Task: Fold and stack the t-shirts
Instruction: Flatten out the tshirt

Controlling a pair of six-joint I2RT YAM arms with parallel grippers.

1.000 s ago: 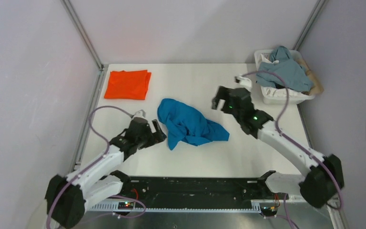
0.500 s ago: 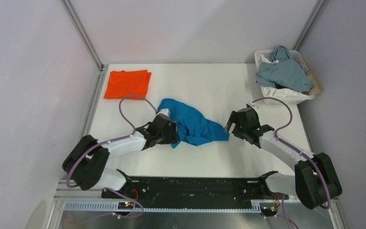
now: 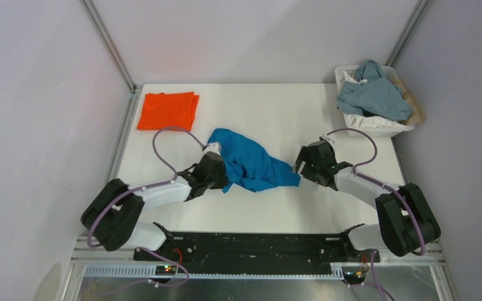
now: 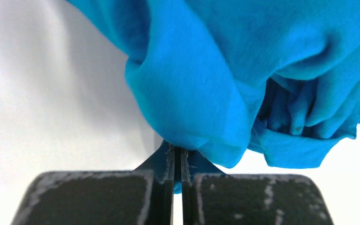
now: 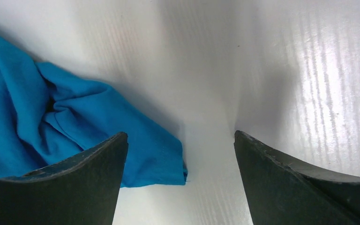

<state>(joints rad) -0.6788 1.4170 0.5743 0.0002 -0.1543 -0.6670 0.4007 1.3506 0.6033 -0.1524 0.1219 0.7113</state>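
A bright blue t-shirt [image 3: 251, 164] lies crumpled at the middle of the white table [image 3: 270, 113]. My left gripper [image 3: 221, 177] is shut on the shirt's near left edge; in the left wrist view a fold of blue t-shirt [image 4: 201, 79] is pinched between the closed fingers [image 4: 177, 161]. My right gripper [image 3: 302, 168] is open, low over the table at the shirt's right corner [image 5: 159, 159], which lies between its fingers. An orange t-shirt [image 3: 169, 110] lies folded at the far left.
A white basket [image 3: 376, 125] holding grey-blue cloth [image 3: 373, 94] stands at the far right corner. Metal frame posts rise at the table's far corners. The arms' bases and a black rail [image 3: 257, 251] run along the near edge.
The left gripper reached the blue shirt's left edge and closed on it. The right gripper came down from the far right to the shirt's right corner, jaws narrowing slightly.
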